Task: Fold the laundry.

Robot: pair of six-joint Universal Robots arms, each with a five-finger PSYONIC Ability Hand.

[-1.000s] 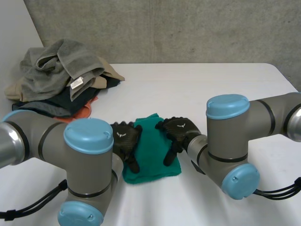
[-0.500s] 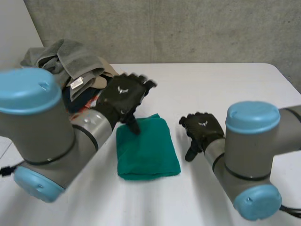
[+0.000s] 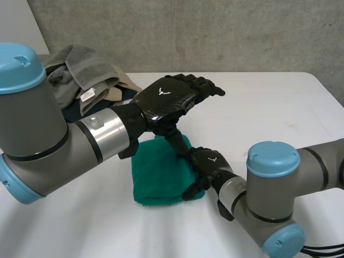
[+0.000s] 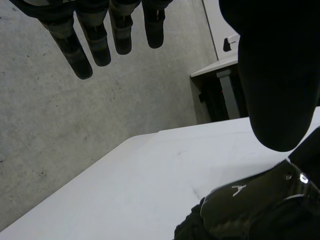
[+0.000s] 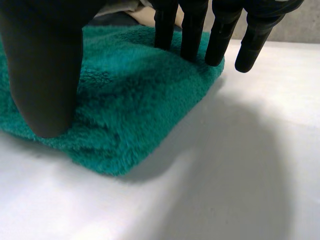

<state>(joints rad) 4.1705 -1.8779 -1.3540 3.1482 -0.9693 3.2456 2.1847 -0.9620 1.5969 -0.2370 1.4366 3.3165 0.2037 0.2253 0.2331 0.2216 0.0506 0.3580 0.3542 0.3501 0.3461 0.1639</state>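
Free passage is left over the bare right side of the table [image 3: 279, 102]. The far left corner is blocked by a laundry pile [image 3: 80, 80]. The middle is taken by the green towel [image 3: 158, 180], with the right hand [image 3: 208, 163] at its right edge and the left hand [image 3: 166, 102] held above, seemingly clear.

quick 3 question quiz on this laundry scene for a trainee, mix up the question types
1. True or false: the left hand has its fingers curled round the green towel.
2. Which hand lies with straight fingers on the towel? A) left hand B) right hand
3. Fill in: the pile of laundry sits at the table's far ____ corner, by the robot's sides.

Key: 1 false, its fingers are straight, raised above the towel; 2 B; 3 left.
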